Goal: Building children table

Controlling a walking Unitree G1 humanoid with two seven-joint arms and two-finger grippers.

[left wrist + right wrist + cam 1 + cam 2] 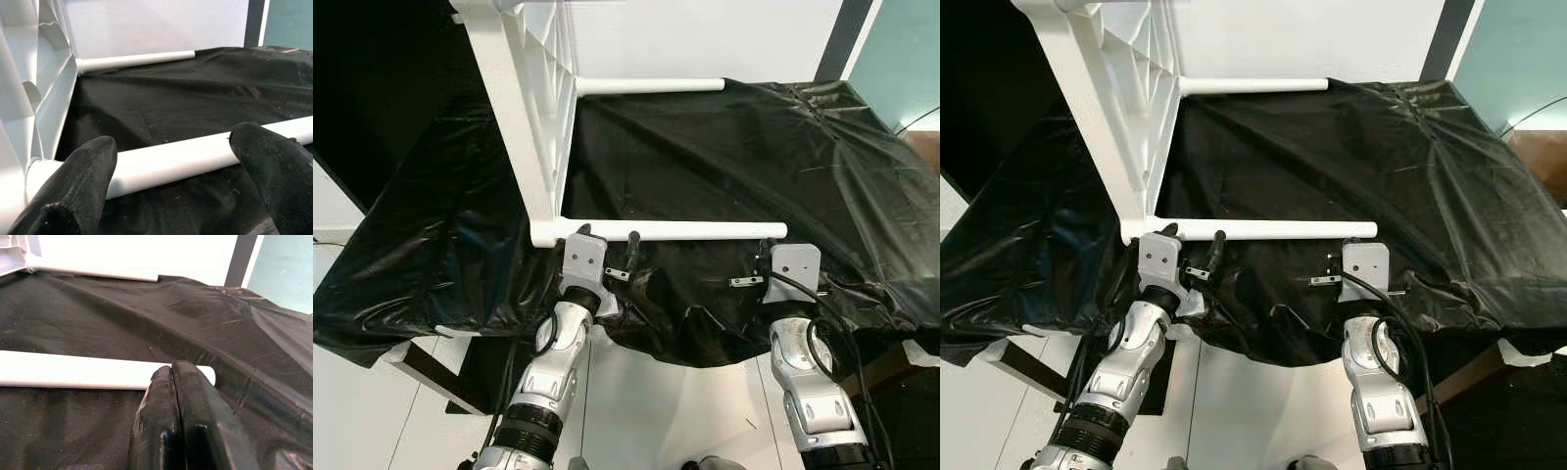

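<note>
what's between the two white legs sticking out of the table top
Only bare black plastic sheet lies between the near leg and the far leg, seen in both eye views and the left wrist view.

No text, label, brand, number or sign can be read anywhere in these pictures.
</note>
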